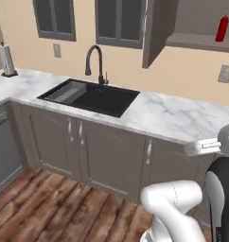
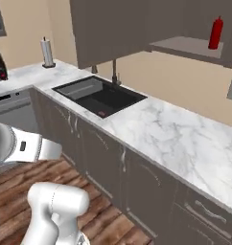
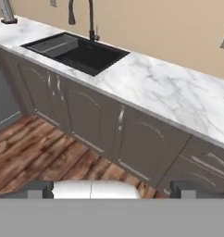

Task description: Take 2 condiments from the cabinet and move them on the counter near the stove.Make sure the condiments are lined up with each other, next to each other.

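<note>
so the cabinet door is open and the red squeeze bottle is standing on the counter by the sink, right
Not quite. The cabinet door is open, but the red squeeze bottle stands upright on the shelf inside the cabinet, not on the counter by the sink. The right base view shows it plainly.

Soft, even light fills the rendered kitchen, bright, with no visible lamp. The counter (image 3: 178,97) beyond the pincer (image 3: 114,189) shows no glare. Faint shade lies inside the sink (image 1: 95,97) and under the cabinet (image 2: 108,28). All views look slightly blurred and low-resolution.
</note>
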Controlling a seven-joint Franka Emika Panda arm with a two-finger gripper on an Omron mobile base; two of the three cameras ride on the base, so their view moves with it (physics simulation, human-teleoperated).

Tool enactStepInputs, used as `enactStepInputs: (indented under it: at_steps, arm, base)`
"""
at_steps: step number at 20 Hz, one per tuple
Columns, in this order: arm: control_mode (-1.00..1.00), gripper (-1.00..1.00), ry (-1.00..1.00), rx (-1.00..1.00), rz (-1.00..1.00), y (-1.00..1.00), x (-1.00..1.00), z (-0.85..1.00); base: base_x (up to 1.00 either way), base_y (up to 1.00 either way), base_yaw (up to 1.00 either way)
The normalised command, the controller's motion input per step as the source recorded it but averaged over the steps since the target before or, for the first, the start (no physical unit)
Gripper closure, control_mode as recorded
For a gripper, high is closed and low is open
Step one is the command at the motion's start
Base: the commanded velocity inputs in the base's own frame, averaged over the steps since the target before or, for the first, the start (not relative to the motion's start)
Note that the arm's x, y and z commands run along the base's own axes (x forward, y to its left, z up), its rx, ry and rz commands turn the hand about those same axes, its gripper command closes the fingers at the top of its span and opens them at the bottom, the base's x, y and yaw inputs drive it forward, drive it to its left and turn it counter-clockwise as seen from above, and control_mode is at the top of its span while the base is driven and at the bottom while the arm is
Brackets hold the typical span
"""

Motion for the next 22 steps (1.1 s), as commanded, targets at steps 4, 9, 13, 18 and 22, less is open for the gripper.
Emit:
enactStepInputs:
  at_steps: [4,9,13,18,22]
  arm:
    - [1.00,-1.00,0.00,0.00,0.00,0.00,0.00,0.00]
    - [1.00,-1.00,0.00,0.00,0.00,0.00,0.00,0.00]
    - [1.00,-1.00,0.00,0.00,0.00,0.00,0.00,0.00]
    - [1.00,-1.00,0.00,0.00,0.00,0.00,0.00,0.00]
    - [1.00,-1.00,0.00,0.00,0.00,0.00,0.00,0.00]
  base:
    - [0.00,-0.52,-0.84]
    - [0.36,-0.19,-0.53]
    - [0.29,-0.07,-0.06]
    - [0.70,-0.03,-0.06]
    - [0.82,0.00,-0.04]
